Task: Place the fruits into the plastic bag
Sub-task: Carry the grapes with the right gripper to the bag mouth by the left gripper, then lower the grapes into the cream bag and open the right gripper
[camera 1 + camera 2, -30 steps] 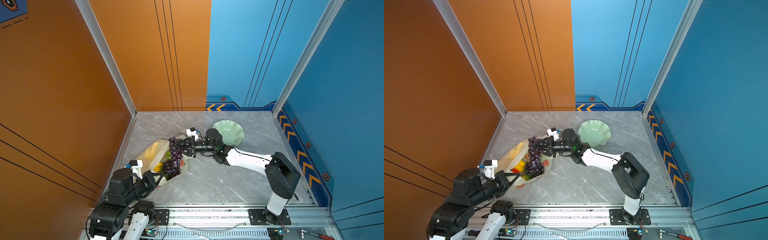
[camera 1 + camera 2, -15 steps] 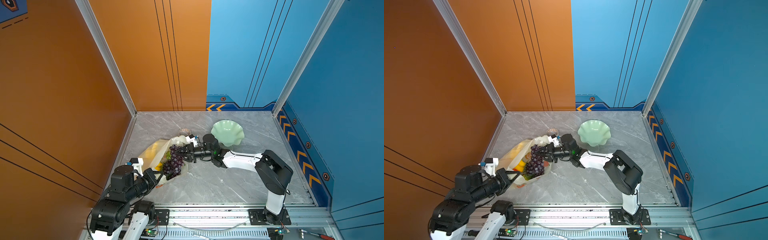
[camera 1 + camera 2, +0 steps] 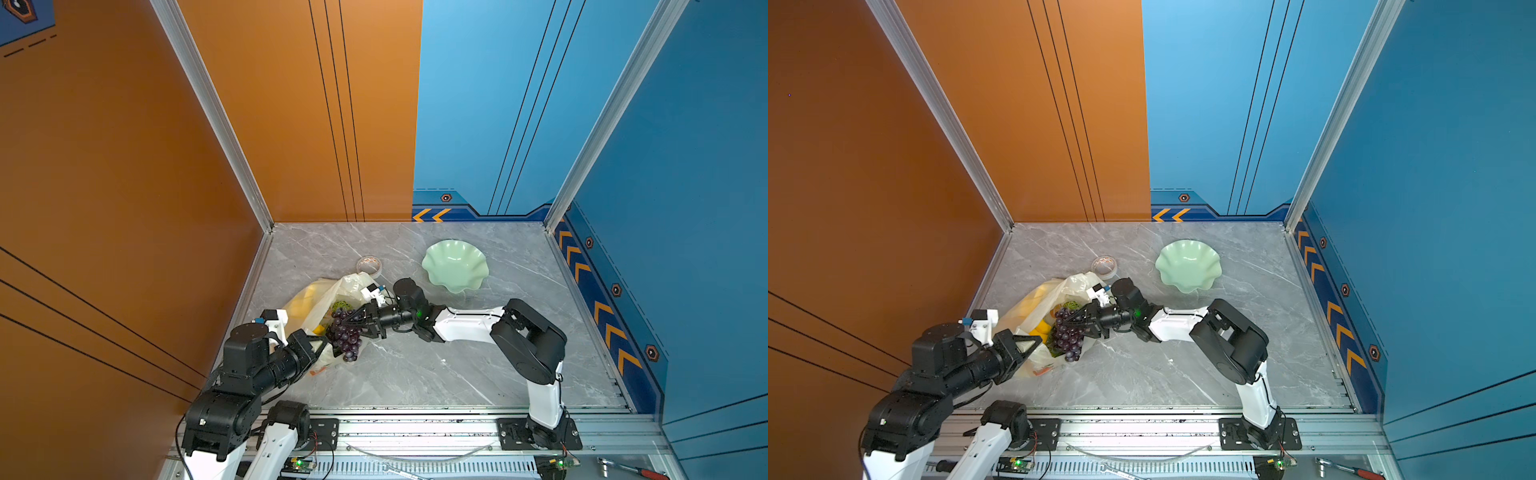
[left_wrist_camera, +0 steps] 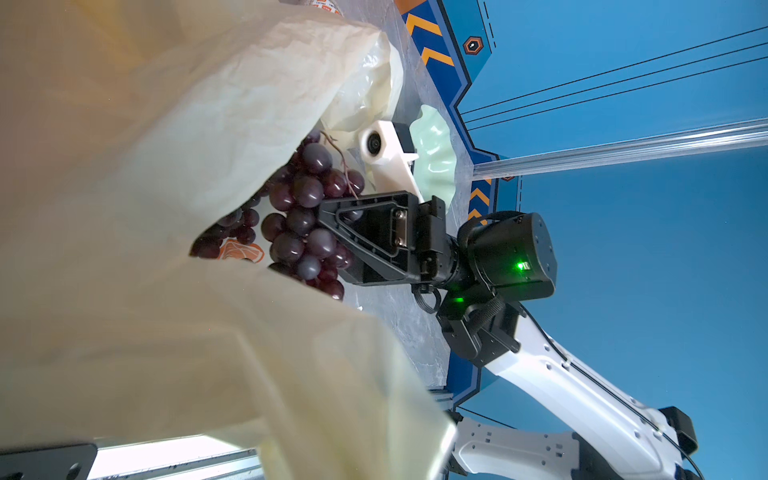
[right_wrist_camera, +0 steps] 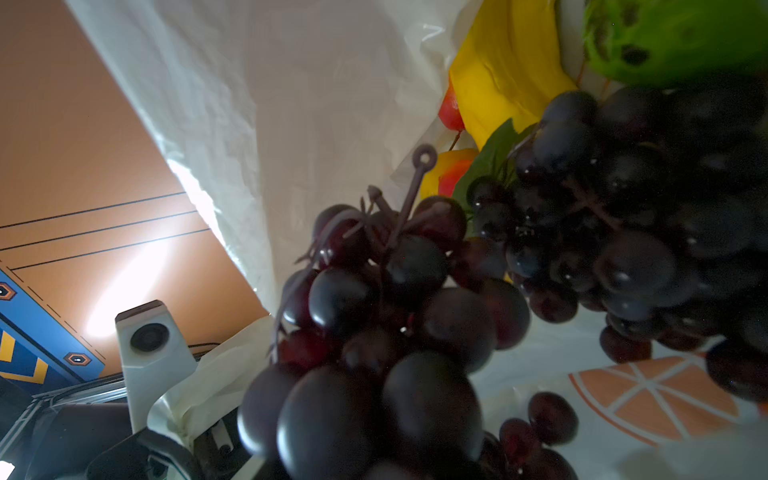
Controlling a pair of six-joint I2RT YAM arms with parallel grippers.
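Hanging from the right tool [image 3: 352, 323], the grapes [image 3: 347, 337] sit at the open mouth of the plastic bag [image 3: 318, 293], on the left half of the worktop [image 3: 415, 374]. The right tool's fingers are clamped on the upper part of the dark purple bunch, and its lowest berries dangle at the bag's right edge, just above the printed film. In the right wrist view an orange slice print lies under the bunch. Deeper in the bag that view also shows the yellow banana bunch [image 5: 503, 66], a green ball [image 5: 673, 37] and a red-orange fruit [image 5: 451, 110]. The bag lies crinkled with its mouth towards the right. Its near edge is pinched in the closed left tool [image 3: 321, 345], which reaches in from the near left corner. In the left wrist view the cream film fills the left and lower part of the picture. Just beyond the bag's far end stands a small clear tape roll [image 3: 369, 265]. To the right of that, well apart from the bag, is a pale green wavy-rimmed dish [image 3: 455, 266]. The right arm stretches low across the worktop from the near right.
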